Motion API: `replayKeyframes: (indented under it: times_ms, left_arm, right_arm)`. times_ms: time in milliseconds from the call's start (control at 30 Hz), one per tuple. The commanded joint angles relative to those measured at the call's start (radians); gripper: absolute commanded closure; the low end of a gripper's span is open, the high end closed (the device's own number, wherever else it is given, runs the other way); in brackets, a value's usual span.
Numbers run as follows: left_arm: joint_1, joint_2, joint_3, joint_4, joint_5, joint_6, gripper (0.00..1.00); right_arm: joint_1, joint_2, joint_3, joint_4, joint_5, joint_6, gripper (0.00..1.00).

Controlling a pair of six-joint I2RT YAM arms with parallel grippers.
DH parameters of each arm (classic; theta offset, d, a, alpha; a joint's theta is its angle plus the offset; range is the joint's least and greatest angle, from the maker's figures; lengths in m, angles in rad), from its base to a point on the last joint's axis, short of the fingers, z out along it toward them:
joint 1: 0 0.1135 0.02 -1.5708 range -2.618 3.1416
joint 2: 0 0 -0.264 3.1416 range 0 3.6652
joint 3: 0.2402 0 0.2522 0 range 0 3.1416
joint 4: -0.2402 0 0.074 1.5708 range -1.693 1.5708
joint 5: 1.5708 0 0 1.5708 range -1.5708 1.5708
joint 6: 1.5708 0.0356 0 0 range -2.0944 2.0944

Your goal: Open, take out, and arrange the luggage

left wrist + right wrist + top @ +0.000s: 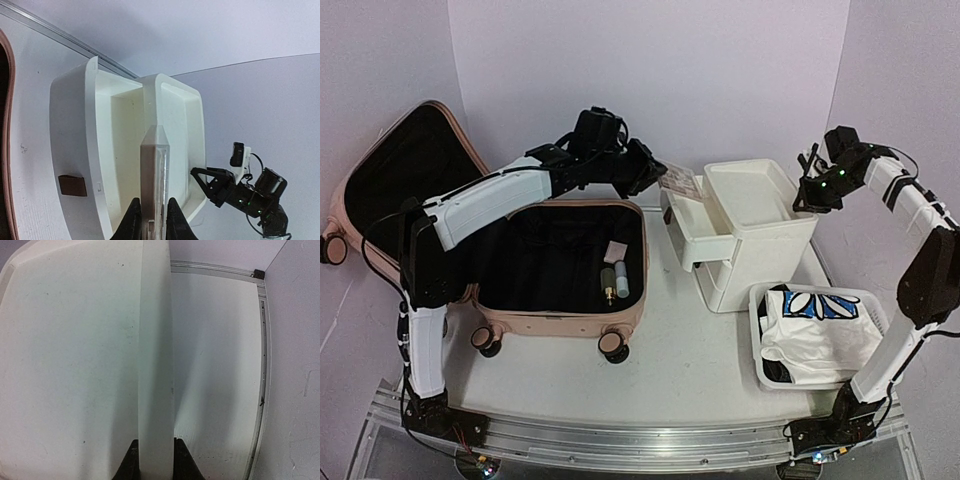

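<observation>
The pale-pink luggage (560, 318) lies open at the left, its lid (380, 130) leaning back and the black lining showing. Small bottles (615, 280) and a pinkish packet (615, 252) lie inside. My left gripper (655, 172) (151, 220) reaches past the luggage and is shut on a flat clear-wrapped brown packet (156, 175) (682, 184), held edge-on over the white drawer unit's (70, 125) open drawer. My right gripper (810, 195) (153, 460) is shut on the right rim (156, 340) of the unit's top tray (750, 195).
The drawer unit's drawer (695, 235) is pulled out toward the luggage, and a brown handle (72, 185) shows on its front. A white perforated basket (758, 335) holding white and blue-patterned cloth (820, 330) stands at the near right. Purple walls close in behind and beside.
</observation>
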Motion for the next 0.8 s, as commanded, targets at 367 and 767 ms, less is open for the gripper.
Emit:
replayKeyframes:
  times_ms: [367, 767]
  left_arm:
    - [-0.081, 0.243, 0.377, -0.148, -0.310, 0.077, 1.00]
    - [-0.088, 0.401, 0.570, -0.132, -0.373, 0.144, 0.99]
  right_arm:
    - [0.006, -0.064, -0.043, 0.006, -0.198, 0.126, 1.00]
    - [0.057, -0.064, -0.035, 0.013, -0.199, 0.116, 1.00]
